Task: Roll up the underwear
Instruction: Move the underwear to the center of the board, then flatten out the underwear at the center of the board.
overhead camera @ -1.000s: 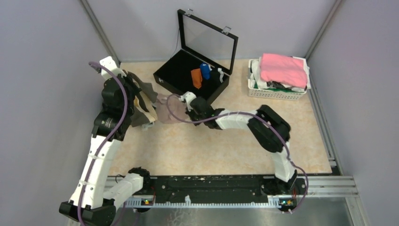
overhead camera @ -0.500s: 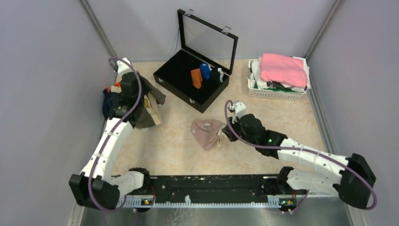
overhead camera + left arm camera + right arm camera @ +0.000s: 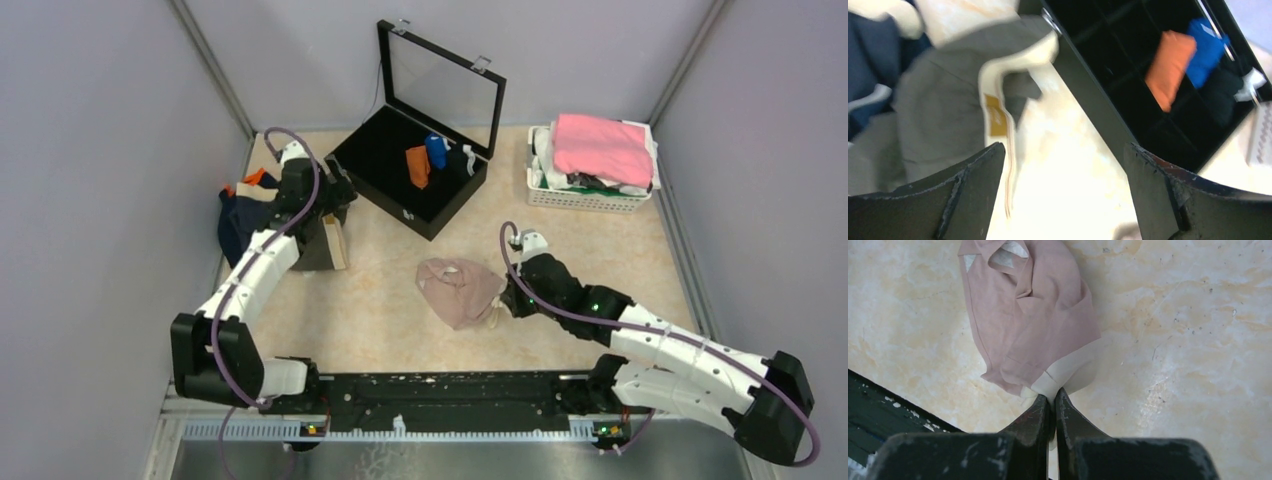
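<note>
While the right hand (image 3: 1052,401) pinches the pink briefs (image 3: 1028,315), the left hand (image 3: 1063,155) gapes beside olive briefs (image 3: 933,110).

The left arm (image 3: 250,275) stretches forward, left gripper (image 3: 1063,165) spread wide; the right arm (image 3: 660,345) lies low, right gripper (image 3: 1052,402) pinched on pale pink briefs (image 3: 1033,320).

The left wrist view is all fuzzy. The olive-brown briefs (image 3: 938,115) look smeared there, and the navy briefs (image 3: 868,50) run off the left edge. A dark lump (image 3: 1220,92) in the box (image 3: 1085,77) is too fuzzy to name. The right tool (image 3: 1052,396) hides a bit of the white band (image 3: 1073,372) on the pink-beige briefs (image 3: 1033,315).
</note>
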`<state>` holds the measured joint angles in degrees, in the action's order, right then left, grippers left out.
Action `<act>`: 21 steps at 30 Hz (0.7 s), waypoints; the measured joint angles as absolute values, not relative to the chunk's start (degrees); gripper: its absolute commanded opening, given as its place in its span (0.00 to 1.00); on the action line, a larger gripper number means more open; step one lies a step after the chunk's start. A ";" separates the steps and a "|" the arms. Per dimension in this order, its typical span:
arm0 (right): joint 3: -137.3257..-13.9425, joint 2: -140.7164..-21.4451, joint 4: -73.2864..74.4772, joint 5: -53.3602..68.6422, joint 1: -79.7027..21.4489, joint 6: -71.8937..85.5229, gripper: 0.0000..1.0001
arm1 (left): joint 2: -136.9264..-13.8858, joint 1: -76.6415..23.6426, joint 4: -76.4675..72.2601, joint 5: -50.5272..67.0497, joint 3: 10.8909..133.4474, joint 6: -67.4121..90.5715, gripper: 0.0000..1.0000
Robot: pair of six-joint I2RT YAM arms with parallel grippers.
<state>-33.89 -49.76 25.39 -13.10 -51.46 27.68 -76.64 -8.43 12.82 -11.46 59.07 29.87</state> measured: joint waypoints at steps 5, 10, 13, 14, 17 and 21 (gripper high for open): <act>-34.92 -52.51 25.61 -9.13 -46.57 27.44 0.00 | -69.69 -17.58 8.91 -7.33 50.70 28.67 0.96; -34.92 -53.74 23.68 -1.28 -39.44 26.85 0.00 | -64.01 -32.23 -0.64 -0.16 39.62 25.47 0.96; -34.94 -54.43 22.24 2.94 -37.91 26.59 0.00 | -64.51 -38.20 -6.37 3.09 35.07 23.35 0.95; -34.94 -54.70 21.82 4.47 -37.67 26.61 0.00 | -65.25 -40.01 -7.94 3.57 34.15 22.39 0.94; -34.94 -55.29 21.08 7.86 -37.45 26.63 0.00 | -68.86 -45.04 -13.28 4.36 33.04 19.18 0.88; -34.94 -55.37 20.18 11.11 -37.23 26.72 0.00 | -74.32 -49.06 -19.11 6.74 33.28 15.29 0.75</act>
